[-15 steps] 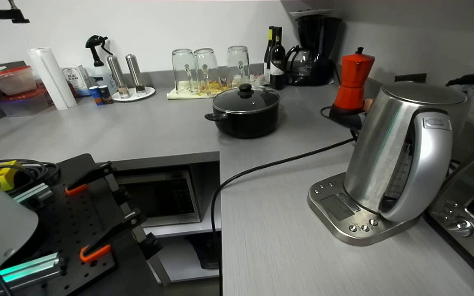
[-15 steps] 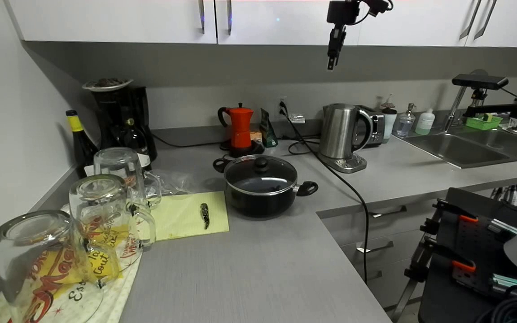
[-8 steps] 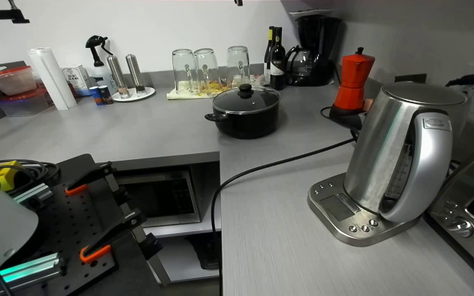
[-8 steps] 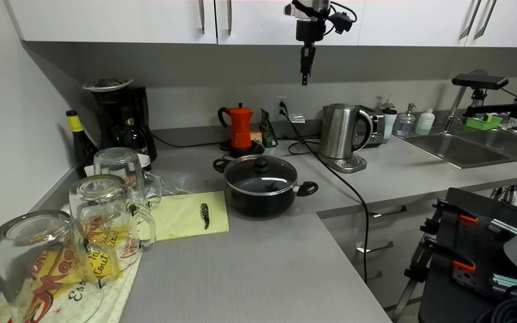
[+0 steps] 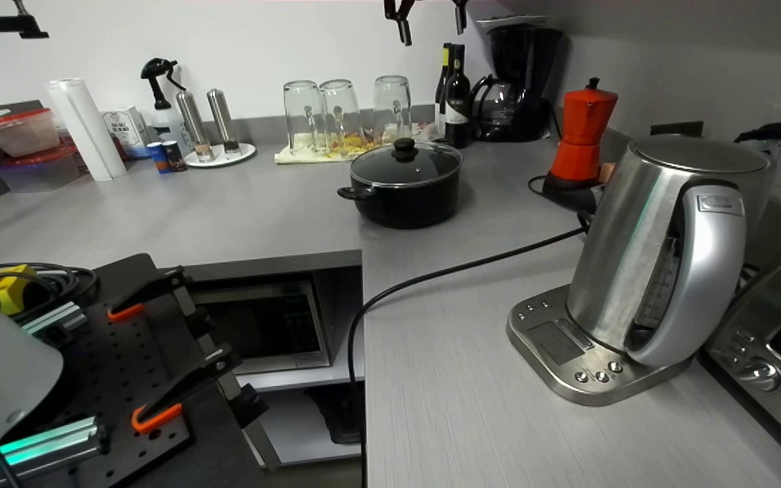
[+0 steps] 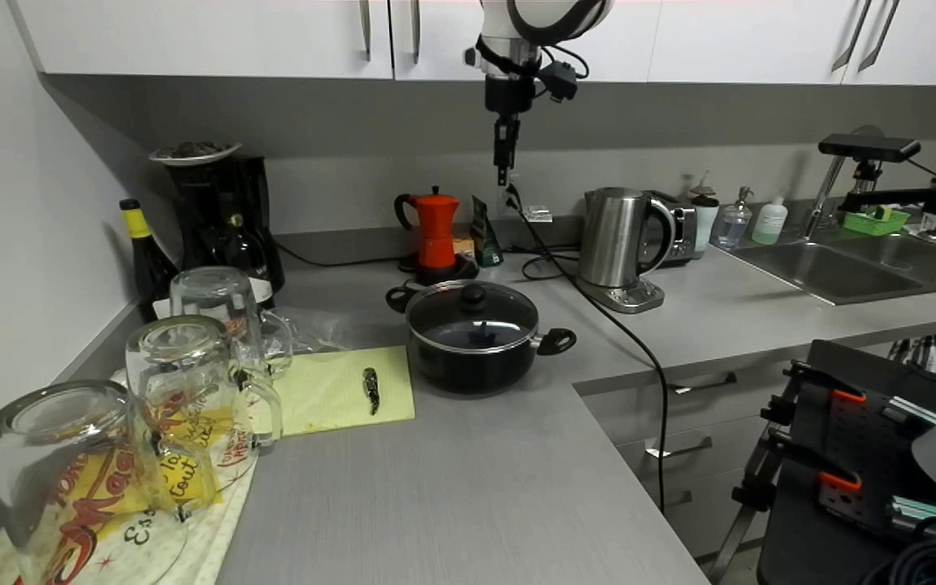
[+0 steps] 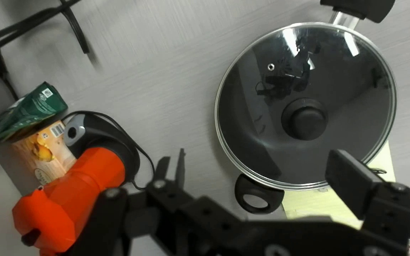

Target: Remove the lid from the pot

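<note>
The black pot [image 6: 468,370] stands on the counter in both exterior views, with its side handles showing. The see-through glass lid [image 6: 445,321] sits flat on its rim, with a dark knob [image 6: 473,296] in the centre. My gripper [image 6: 504,180] points down, well above the pot. In an exterior view its fingertips stand apart at the top edge [image 5: 434,35]. In the wrist view my gripper [image 7: 259,160] is open and empty. The lid [image 7: 354,96] and its knob [image 7: 308,122] lie ahead of the fingers there, apart from them. One pot handle [image 7: 258,199] shows between the fingers.
A red moka pot [image 6: 437,231] stands behind the pot. A steel kettle [image 6: 614,236] stands to its right, a black cord [image 6: 622,327] crossing the counter. Glass mugs [image 6: 184,398] and a yellow cloth [image 6: 330,402] lie left. A coffee maker [image 5: 523,81] stands in the corner.
The arm has moved left and down in an exterior view, closer to above the pot. Its open fingers have come into view at the top of an exterior view. The pot and lid have not moved.
</note>
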